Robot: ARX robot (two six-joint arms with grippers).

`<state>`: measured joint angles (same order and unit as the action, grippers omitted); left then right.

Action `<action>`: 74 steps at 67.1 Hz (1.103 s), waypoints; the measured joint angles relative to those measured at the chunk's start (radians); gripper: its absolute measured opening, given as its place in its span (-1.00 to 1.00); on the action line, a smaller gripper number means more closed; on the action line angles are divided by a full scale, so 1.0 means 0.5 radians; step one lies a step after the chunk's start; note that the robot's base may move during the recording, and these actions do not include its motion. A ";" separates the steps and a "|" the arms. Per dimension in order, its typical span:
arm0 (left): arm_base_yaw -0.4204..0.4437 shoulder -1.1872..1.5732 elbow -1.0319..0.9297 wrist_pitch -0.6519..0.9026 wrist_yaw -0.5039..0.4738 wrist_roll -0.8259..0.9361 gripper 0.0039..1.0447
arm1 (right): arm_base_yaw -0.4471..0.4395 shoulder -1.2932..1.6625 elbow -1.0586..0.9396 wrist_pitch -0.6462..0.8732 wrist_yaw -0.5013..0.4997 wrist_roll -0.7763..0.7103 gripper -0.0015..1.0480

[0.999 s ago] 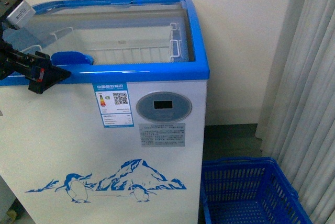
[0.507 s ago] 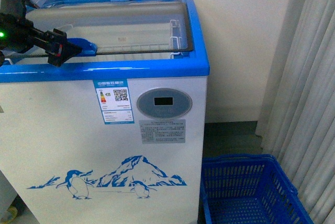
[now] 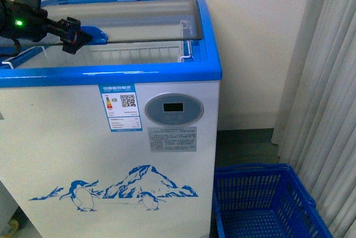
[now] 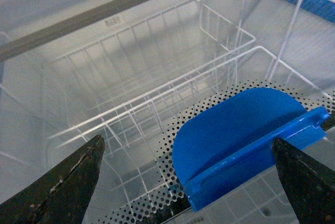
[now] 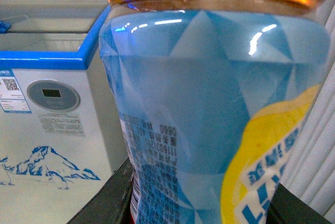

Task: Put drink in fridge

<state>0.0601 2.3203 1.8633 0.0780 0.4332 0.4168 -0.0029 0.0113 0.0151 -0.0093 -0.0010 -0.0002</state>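
The fridge [image 3: 67, 154], a white chest with a blue rim, a round grey display and a penguin-and-mountain picture on its front, filled most of the front view. A pale curtain [image 3: 328, 82] hung to its right, and a blue plastic crate [image 3: 267, 204] stood on the floor just beside the fridge's right front corner. The curved glass lid [image 3: 139, 21] lay over the far part of the top, leaving the near part uncovered, where a white wire basket [image 3: 139, 55] showed inside.

The left gripper [image 3: 75, 35] reached in over the left of the rim to the lid's blue handle [image 3: 95, 33]. In the left wrist view its two dark fingers [image 4: 63, 182] stood spread wide, with the right one's tip at the handle, which reached past it to the right.

The drink [image 5: 209, 103], amber liquid above a light-blue label with a yellow patch, sat outside the fridge, clasped in the right gripper [image 5: 204, 203], whose dark fingers pressed at either side of it.
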 joint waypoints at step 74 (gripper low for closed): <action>-0.040 0.318 0.674 -0.238 -0.294 -0.112 0.85 | 0.000 0.000 0.000 0.000 0.000 0.000 -0.24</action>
<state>0.0402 2.4794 2.2002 -0.0410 0.2863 0.3607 -0.0029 0.0113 0.0151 -0.0093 -0.0010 -0.0002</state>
